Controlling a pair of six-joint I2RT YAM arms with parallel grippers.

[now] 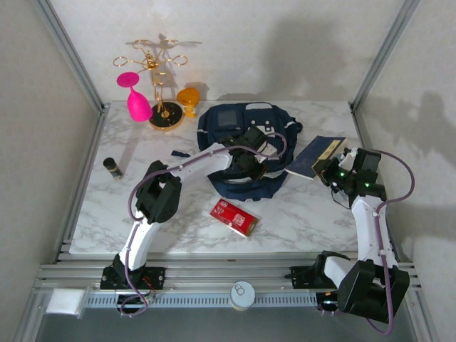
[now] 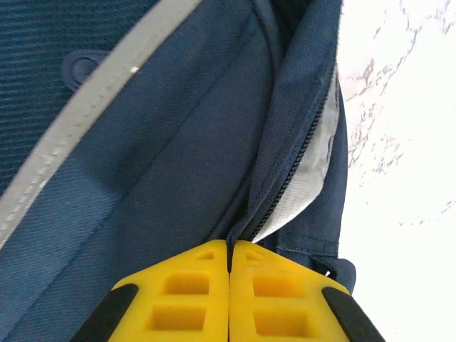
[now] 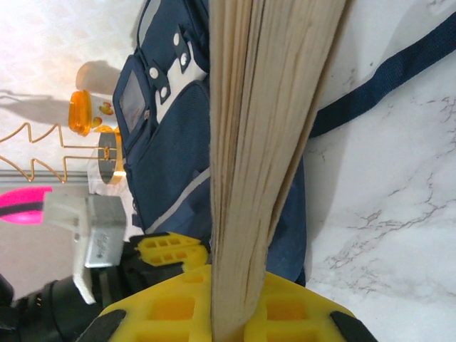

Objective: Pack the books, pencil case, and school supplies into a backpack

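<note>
The navy backpack (image 1: 239, 132) lies at mid-table with its front pockets facing up. My left gripper (image 1: 251, 165) is shut on the fabric lip beside the backpack's zip (image 2: 285, 192), and a fold is pinched between its tips (image 2: 229, 244). My right gripper (image 1: 329, 171) is shut on a navy booklet with a yellow label (image 1: 315, 158), just right of the backpack. Edge-on the booklet (image 3: 263, 128) is a thick wad of pale pages; I cannot tell if the books are in it. A red box (image 1: 234, 216) lies in front. The pencil case is out of view.
A short black cylinder (image 1: 112, 168) lies at the left. A gold wire rack (image 1: 158, 78), a pink glass (image 1: 136, 100) and an orange glass (image 1: 188, 98) stand at the back left. A backpack strap (image 3: 385, 82) trails across the marble.
</note>
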